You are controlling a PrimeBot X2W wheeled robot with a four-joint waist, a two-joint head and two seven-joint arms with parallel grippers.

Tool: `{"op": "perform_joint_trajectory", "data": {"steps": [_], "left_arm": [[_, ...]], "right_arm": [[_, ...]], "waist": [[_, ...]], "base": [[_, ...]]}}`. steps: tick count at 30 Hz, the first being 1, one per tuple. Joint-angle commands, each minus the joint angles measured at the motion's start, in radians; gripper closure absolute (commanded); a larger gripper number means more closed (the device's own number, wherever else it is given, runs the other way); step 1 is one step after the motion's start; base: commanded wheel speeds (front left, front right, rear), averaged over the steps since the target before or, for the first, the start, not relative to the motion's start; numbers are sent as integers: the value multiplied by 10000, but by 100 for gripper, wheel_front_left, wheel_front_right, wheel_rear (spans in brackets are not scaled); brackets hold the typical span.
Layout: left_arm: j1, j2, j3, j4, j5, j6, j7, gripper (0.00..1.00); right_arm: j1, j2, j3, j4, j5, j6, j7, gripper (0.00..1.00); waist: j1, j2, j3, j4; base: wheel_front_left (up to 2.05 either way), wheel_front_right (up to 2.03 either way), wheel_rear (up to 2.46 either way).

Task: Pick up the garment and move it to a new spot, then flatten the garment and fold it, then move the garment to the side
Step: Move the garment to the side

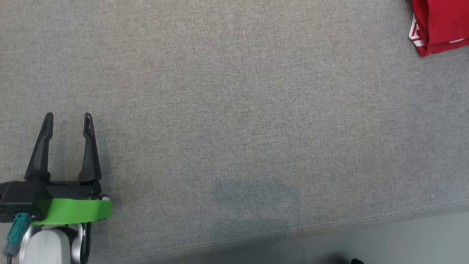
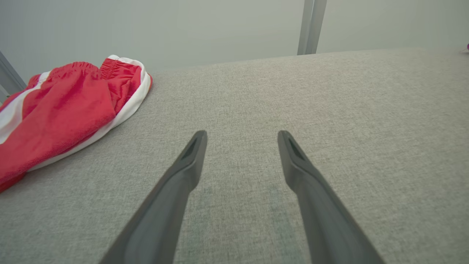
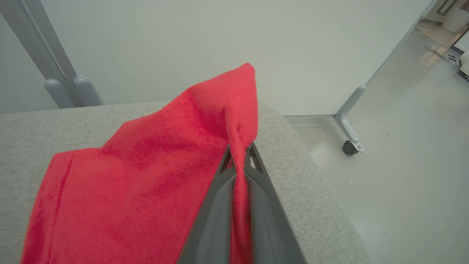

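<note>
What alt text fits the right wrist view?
The right gripper is shut on a raised fold of the red garment. The cloth drapes over a grey fabric surface; beyond are a pale wall and a castered frame leg.

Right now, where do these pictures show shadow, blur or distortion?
Head view: a soft shadow on the grey woven fabric surface; left wrist view: even light, left pincer stretched by the wide lens; right wrist view: red cloth garment sharp, right pincer blurred low down.
</note>
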Motion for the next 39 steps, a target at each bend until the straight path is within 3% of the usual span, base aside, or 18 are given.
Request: {"op": "perform_joint_trajectory", "data": {"steps": [1, 2, 3, 4, 11, 20, 30, 39], "left_arm": [[-143, 11, 55, -36, 12, -29, 6, 0], [-155, 1, 55, -40, 16, -30, 6, 0], [-155, 1, 55, -40, 16, -30, 6, 0], [-164, -11, 57, -43, 21, -30, 6, 0], [-218, -150, 66, 61, 33, -31, 6, 0], [24, -456, 124, 229, -90, -24, 6, 0], [389, -774, 171, 505, -209, -25, 4, 0], [798, -888, 116, 767, -299, -26, 6, 0]], "right_arm": [[-141, -40, 21, 123, -65, -4, -9, 49], [-163, -46, 42, 173, -100, -4, -32, 8], [-163, -46, 42, 173, -100, -4, -32, 8], [-180, -51, 71, 238, -145, -4, -46, 0], [-308, -87, 250, 554, -488, -4, -304, 0], [237, 470, 38, 35, -218, -4, -1010, 0], [2622, 1015, -1348, -2635, -140, -4, -1072, 0], [5300, 2318, -2668, -4839, -1089, -4, -1073, 0]], "waist": [[-1, 0, 35, 25], [-1, 0, 47, 33], [-1, 0, 47, 33], [-1, 0, 56, 40], [-1, 0, -58, 81], [-1, 0, -935, 81], [-1, 0, -2308, 54], [-1, 0, -3341, 196]], "base": [[0, 0, 0], [0, 0, 0], [0, 0, 0], [0, 0, 0], [0, 0, 0], [0, 0, 0], [0, 0, 0], [0, 0, 0]]}}
